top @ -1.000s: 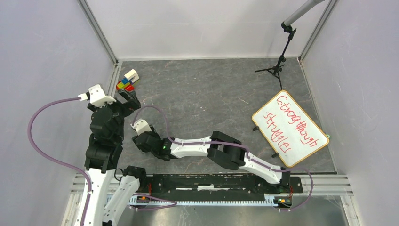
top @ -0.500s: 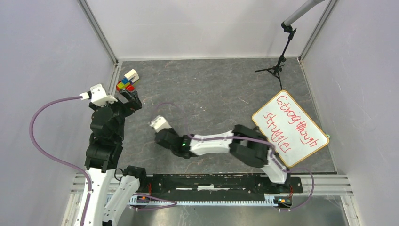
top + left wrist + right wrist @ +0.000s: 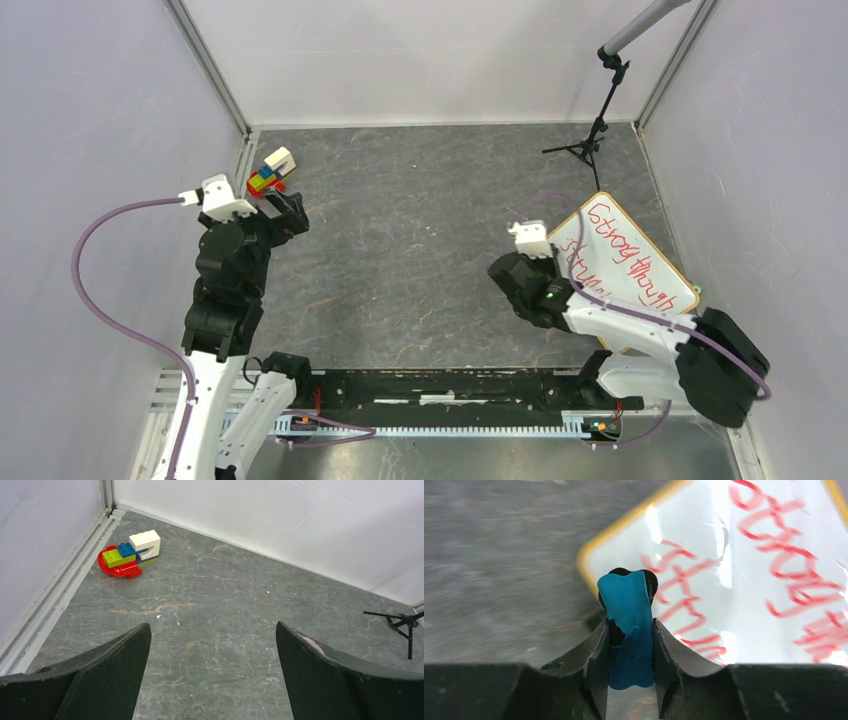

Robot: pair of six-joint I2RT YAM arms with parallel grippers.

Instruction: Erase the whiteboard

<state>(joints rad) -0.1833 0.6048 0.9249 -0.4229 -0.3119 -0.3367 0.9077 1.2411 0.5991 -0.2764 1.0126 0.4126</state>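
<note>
The whiteboard point(image 3: 640, 262) lies tilted at the right of the floor, with a light-wood frame and red handwriting on it. In the right wrist view the whiteboard point(image 3: 749, 590) fills the upper right, its corner just ahead of the fingers. My right gripper point(image 3: 630, 624) is shut on the blue eraser point(image 3: 624, 595), whose far end sits over the board's near-left corner. From above, the right gripper point(image 3: 517, 272) is at the board's left edge. My left gripper point(image 3: 212, 630) is open and empty above bare floor, at the far left from above point(image 3: 285, 212).
A small stack of coloured toy bricks point(image 3: 268, 172) sits in the far left corner and also shows in the left wrist view point(image 3: 130, 555). A black tripod stand point(image 3: 590, 140) stands behind the whiteboard. White walls enclose the grey floor.
My right arm has swung from the left-centre of the floor across to the right with the eraser, reaching the whiteboard's left edge. The left gripper has shifted slightly.
</note>
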